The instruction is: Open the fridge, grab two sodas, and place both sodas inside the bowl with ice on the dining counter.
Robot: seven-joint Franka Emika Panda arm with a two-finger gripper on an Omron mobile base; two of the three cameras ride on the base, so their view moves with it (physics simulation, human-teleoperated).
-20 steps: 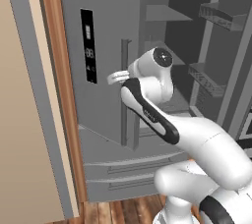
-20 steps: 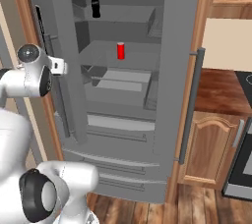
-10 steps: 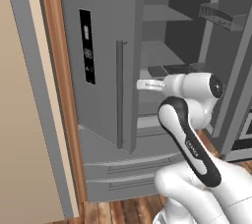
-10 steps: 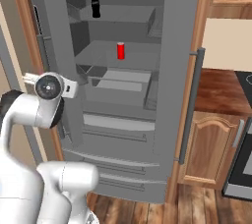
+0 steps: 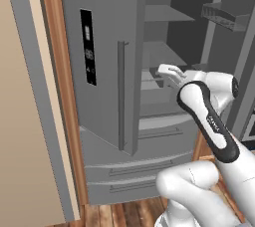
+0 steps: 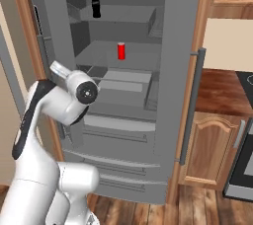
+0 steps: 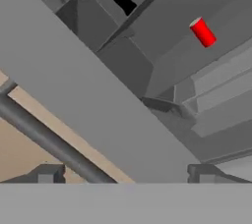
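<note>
Grey fridge [image 6: 173, 71] (doors open) between wood cabinets [image 6: 210, 145].

The arm [image 5: 209, 121] is glossy white, built of rounded, tube-like links that swell into bulbous housings at the joints. A long black strip runs along one link — in the left base view it carries small pale lettering, too small to read. A round dark-grey cap [image 6: 88, 91] with a lighter centre closes the end of one joint. The hand [image 5: 169, 70] is a pale, blocky piece — its dark fingertips [image 7: 45, 175] look squared and stubby in the hand view.
</note>
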